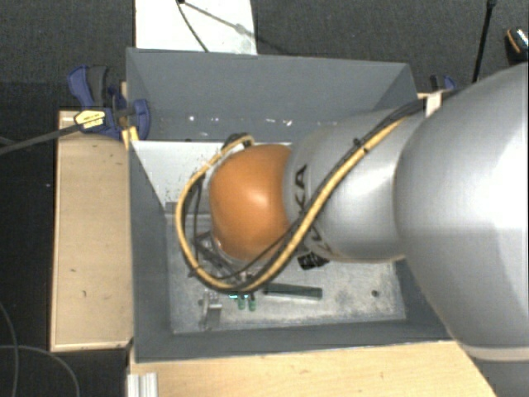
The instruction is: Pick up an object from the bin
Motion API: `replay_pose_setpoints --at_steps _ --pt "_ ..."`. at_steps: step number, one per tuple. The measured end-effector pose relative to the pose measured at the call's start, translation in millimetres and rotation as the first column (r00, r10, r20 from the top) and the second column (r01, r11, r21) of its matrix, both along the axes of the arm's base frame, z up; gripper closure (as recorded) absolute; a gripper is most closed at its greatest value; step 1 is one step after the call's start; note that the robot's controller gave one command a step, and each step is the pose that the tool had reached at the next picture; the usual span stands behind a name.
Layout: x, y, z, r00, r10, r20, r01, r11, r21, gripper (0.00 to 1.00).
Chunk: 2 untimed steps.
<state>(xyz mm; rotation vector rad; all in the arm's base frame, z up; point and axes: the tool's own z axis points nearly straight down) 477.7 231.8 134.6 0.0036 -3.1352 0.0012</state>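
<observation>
Orange-capped and set low, with the claw (225,281) tucked directly beneath the orange cover (248,201) and mostly masked by it. Cannot tell whether released or clenched; nothing seen gripped. Probably this low in order to reach the floor-level bits under the cover.

Just under the cover's lower edge, closest to the claw: a small green piece (245,302), the likeliest target. Touching the claw or merely beside it, cannot say. Slightly left of that, below the cover's left edge: a small pale grey scrap (213,308). Below and right of the cover: a dark slim bar (291,292), flat on the floor.

Looped round the cover's left side: a yellow-and-black cable (188,213), presumably slack for wrist turning. Behind the cover: grey bin (273,98) walls, sloped inward, likely to funnel things toward the middle.
</observation>
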Motion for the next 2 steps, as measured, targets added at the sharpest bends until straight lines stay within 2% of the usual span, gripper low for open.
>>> replay_pose_setpoints --at_steps 1,2 --pt "63.7 -63 -57 0.993 0.119 0.009 -0.119 0.993 -0.002 0.00" --pt "39.7 -149 -48 0.984 0.176 0.005 -0.176 0.984 -0.003 0.00"
